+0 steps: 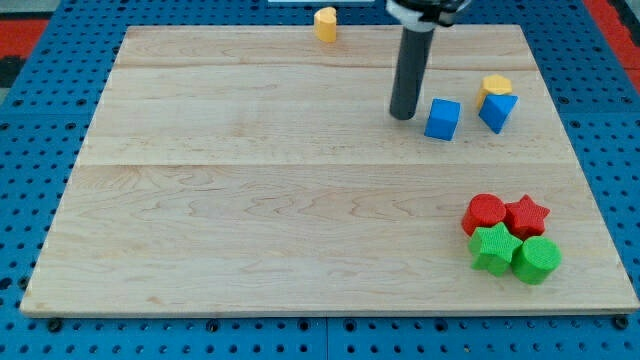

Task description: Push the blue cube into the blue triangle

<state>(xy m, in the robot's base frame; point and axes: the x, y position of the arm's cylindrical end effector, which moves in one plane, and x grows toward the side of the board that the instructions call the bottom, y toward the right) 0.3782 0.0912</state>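
The blue cube (pixel 442 118) sits on the wooden board at the view's upper right. The blue triangle (pixel 497 110) lies a short way to the cube's right, with a small gap between them. My tip (pixel 403 115) rests on the board just left of the blue cube, close to its left face; I cannot tell if it touches. The dark rod rises from the tip to the view's top edge.
A yellow block (pixel 495 85) sits right above the blue triangle. Another yellow block (pixel 325 23) stands near the board's top edge. A red cylinder (pixel 485 212), red star (pixel 527 214), green star (pixel 492 247) and green cylinder (pixel 537 259) cluster at the lower right.
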